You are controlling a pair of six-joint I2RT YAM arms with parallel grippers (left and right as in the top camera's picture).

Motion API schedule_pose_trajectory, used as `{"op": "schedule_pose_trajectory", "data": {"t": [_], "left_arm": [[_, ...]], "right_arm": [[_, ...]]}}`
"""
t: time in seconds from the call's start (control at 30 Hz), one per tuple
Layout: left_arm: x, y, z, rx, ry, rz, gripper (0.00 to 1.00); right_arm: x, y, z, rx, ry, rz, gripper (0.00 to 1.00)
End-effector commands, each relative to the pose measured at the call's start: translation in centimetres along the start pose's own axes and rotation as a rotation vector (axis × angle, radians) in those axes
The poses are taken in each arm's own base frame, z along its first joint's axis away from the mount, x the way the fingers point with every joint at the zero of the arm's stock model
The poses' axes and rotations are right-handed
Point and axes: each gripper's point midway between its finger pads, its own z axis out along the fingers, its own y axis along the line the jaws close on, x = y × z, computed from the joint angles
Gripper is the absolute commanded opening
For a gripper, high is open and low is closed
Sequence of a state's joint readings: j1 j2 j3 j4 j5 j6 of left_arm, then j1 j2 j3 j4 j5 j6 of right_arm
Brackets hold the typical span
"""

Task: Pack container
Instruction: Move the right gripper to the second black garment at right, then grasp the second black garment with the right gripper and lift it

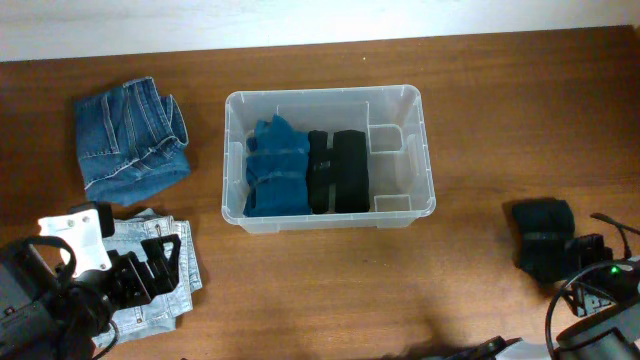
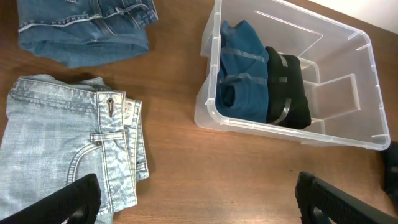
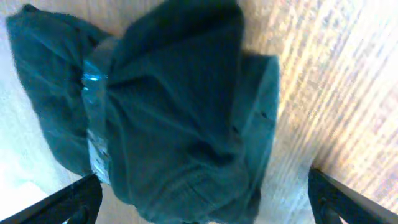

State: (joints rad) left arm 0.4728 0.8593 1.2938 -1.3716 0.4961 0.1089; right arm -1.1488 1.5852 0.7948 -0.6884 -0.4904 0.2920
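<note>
The clear plastic container stands at the table's middle. It holds a rolled blue garment and a rolled black garment, with bare space at its right end. It also shows in the left wrist view. My left gripper is open and empty, its fingers spread over the edge of folded light-wash jeans. My right gripper is open, its fingers on either side of a dark teal taped bundle lying on the table.
Folded dark blue jeans lie at the far left, also seen in the left wrist view. The light-wash jeans lie at the front left. Cables trail by the right arm.
</note>
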Motion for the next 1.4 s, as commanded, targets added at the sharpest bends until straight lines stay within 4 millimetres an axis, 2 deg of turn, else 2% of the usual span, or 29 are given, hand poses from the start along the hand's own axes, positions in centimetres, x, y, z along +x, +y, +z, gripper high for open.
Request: {"op": "schedule_pose_trajectory", "data": {"t": [0.0,0.13,0.33,0.57,0.6,0.7,0.83,0.87,1.0,1.07,1.1,1.13,1.23,1.37], "left_arm": [[-0.1,0.0,0.0,-0.001,-0.003,0.015,0.99],[-0.1,0.0,0.0,-0.001,-0.003,0.015,1.00],[-0.1,0.0,0.0,-0.001,-0.003,0.015,0.99],[-0.1,0.0,0.0,-0.001,-0.003,0.015,0.99],[-0.1,0.0,0.0,-0.001,-0.003,0.015,0.99],[-0.1,0.0,0.0,-0.001,-0.003,0.015,0.99],[-0.1,0.0,0.0,0.000,-0.003,0.015,0.99],[-0.1,0.0,0.0,-0.001,-0.003,0.015,1.00],[-0.1,0.0,0.0,-0.001,-0.003,0.015,0.99],[-0.1,0.0,0.0,-0.001,-0.003,0.015,0.99],[-0.1,0.0,0.0,-0.001,-0.003,0.015,0.99],[-0.1,0.0,0.0,-0.001,-0.003,0.015,0.99],[-0.1,0.0,0.0,-0.001,-0.003,0.015,0.99],[-0.1,0.0,0.0,-0.001,-0.003,0.015,1.00]], "right_arm": [[0.3,-0.8,1.2,0.005,0.028,0.015,0.99],[0.2,-0.8,2.0,0.001,0.016,-0.007,0.99],[0.7,0.4,3.6,-0.003,0.011,-0.083,0.99],[1.0,-0.2,4.8,0.117,-0.001,-0.098,0.98],[1.1,-0.3,4.9,0.126,0.004,-0.101,0.94],[1.3,-0.3,5.3,0.130,0.018,-0.103,0.71],[1.4,-0.3,5.3,0.126,0.019,-0.102,0.47],[1.4,-0.2,5.3,0.119,0.021,-0.086,0.37],[1.8,1.7,5.2,0.020,0.053,-0.080,0.23],[1.8,3.0,5.0,-0.042,0.066,-0.086,0.20],[1.7,3.6,4.8,-0.066,0.072,-0.088,0.16],[1.6,4.6,4.4,-0.103,0.083,-0.090,0.06],[1.3,6.8,3.1,-0.175,0.102,-0.097,0.04],[0.3,10.8,-0.7,-0.260,0.094,-0.137,0.04]]}}
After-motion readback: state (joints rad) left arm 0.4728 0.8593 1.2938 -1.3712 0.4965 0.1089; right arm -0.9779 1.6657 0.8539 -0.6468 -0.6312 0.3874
